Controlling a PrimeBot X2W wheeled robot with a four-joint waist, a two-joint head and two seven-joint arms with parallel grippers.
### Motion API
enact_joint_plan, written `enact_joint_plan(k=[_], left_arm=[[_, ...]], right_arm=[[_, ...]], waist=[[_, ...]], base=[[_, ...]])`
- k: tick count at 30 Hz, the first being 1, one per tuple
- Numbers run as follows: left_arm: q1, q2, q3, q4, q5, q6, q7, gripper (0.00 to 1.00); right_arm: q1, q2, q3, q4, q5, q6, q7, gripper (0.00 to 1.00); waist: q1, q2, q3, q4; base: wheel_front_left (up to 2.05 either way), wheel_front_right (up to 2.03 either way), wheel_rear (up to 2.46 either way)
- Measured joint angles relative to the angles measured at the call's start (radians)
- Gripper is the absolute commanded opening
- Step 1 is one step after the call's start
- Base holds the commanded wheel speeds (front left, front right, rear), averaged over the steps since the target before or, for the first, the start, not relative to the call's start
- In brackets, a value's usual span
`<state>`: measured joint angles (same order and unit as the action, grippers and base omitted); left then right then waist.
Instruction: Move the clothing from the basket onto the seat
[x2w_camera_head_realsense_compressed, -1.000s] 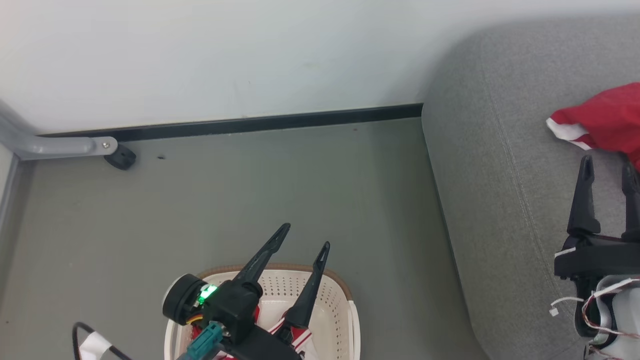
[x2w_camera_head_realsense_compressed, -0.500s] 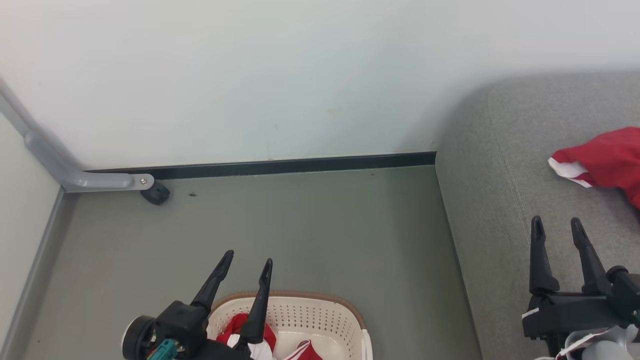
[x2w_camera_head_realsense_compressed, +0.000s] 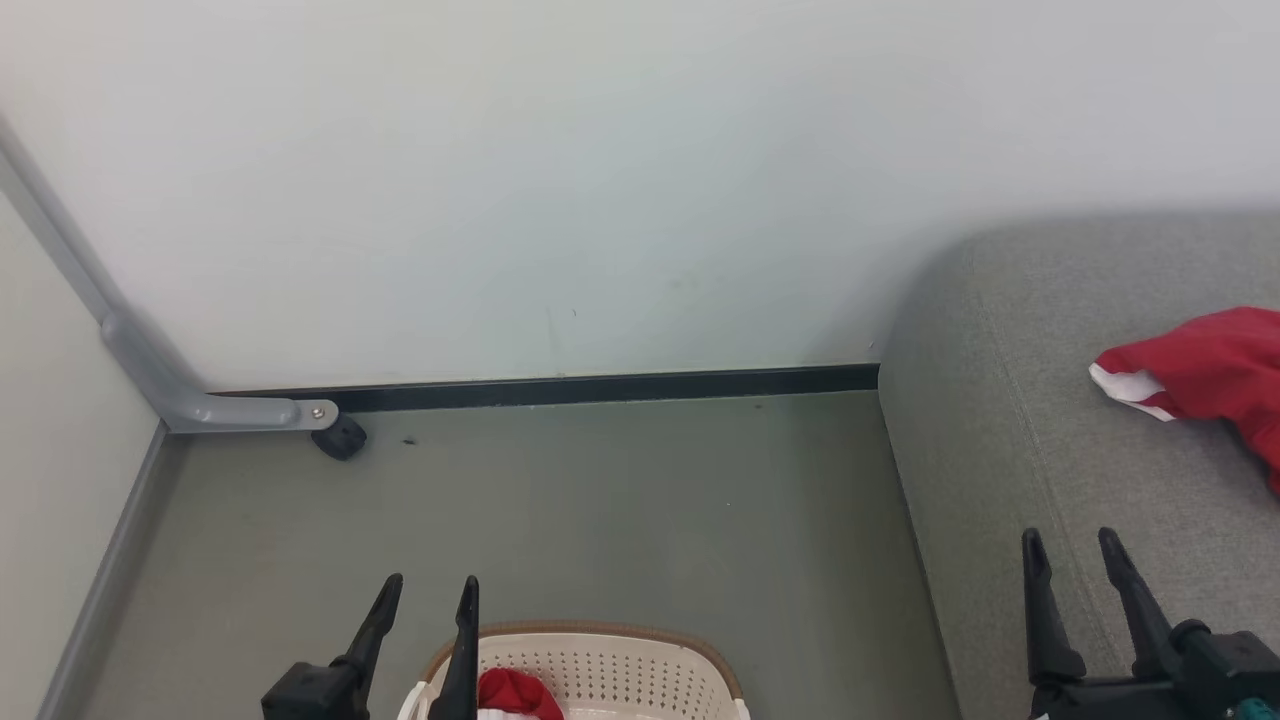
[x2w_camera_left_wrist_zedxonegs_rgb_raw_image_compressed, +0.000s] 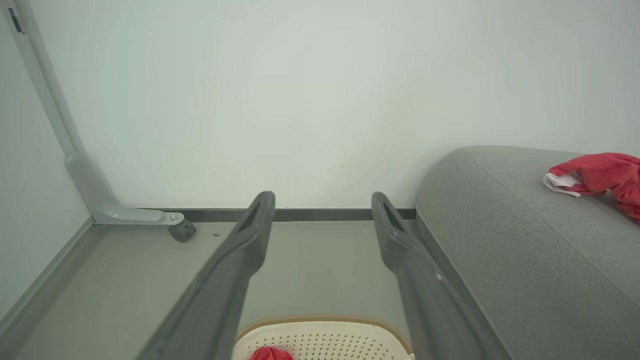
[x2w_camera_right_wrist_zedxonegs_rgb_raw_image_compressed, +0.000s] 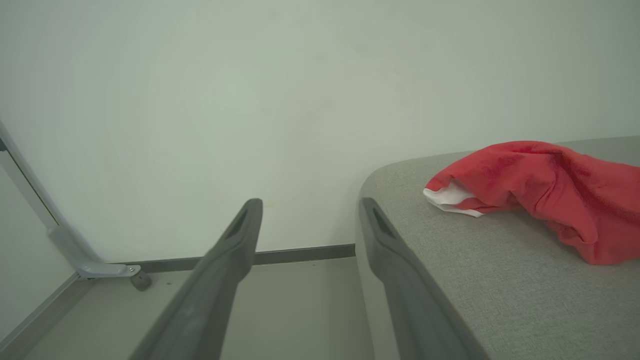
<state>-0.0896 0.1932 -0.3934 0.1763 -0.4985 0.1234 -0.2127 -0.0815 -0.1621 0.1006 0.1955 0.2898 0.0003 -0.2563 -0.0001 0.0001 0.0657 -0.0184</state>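
A red garment with white trim (x2w_camera_head_realsense_compressed: 1205, 370) (x2w_camera_left_wrist_zedxonegs_rgb_raw_image_compressed: 600, 175) (x2w_camera_right_wrist_zedxonegs_rgb_raw_image_compressed: 545, 192) lies on the grey seat (x2w_camera_head_realsense_compressed: 1000, 450) (x2w_camera_left_wrist_zedxonegs_rgb_raw_image_compressed: 500, 250) (x2w_camera_right_wrist_zedxonegs_rgb_raw_image_compressed: 500, 280) at the right. The cream basket (x2w_camera_head_realsense_compressed: 610, 665) (x2w_camera_left_wrist_zedxonegs_rgb_raw_image_compressed: 325, 340) shows at the bottom edge on the floor, with a bit of red clothing (x2w_camera_head_realsense_compressed: 515, 690) (x2w_camera_left_wrist_zedxonegs_rgb_raw_image_compressed: 270, 354) inside. My left gripper (x2w_camera_head_realsense_compressed: 428, 592) (x2w_camera_left_wrist_zedxonegs_rgb_raw_image_compressed: 324, 200) stands open and empty above the basket's left side. My right gripper (x2w_camera_head_realsense_compressed: 1070, 545) (x2w_camera_right_wrist_zedxonegs_rgb_raw_image_compressed: 310, 207) is open and empty over the seat's front part, well short of the red garment.
A pale wall with a dark baseboard (x2w_camera_head_realsense_compressed: 600, 385) runs across the back. A grey metal leg with a black foot (x2w_camera_head_realsense_compressed: 340, 438) stands in the left corner. Grey floor (x2w_camera_head_realsense_compressed: 620, 500) lies between the basket and the wall.
The head view has tilted up, so everything has slid down the picture. Both grippers have drawn back toward the bottom edge, the left one still empty.
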Motion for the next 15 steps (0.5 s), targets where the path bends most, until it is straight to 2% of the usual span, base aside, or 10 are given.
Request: enact_joint_plan(k=[15], left_arm=[[0.060,-0.044,0.100,0.030,0.063,0.000,-0.009,1.00]], right_arm=[[0.096,0.012,0.021,-0.060,-0.017,-0.002,0.020,1.00]], waist=[[0.0000,0.0000,-0.038,0.013]], base=[[0.00,0.00,0.00]])
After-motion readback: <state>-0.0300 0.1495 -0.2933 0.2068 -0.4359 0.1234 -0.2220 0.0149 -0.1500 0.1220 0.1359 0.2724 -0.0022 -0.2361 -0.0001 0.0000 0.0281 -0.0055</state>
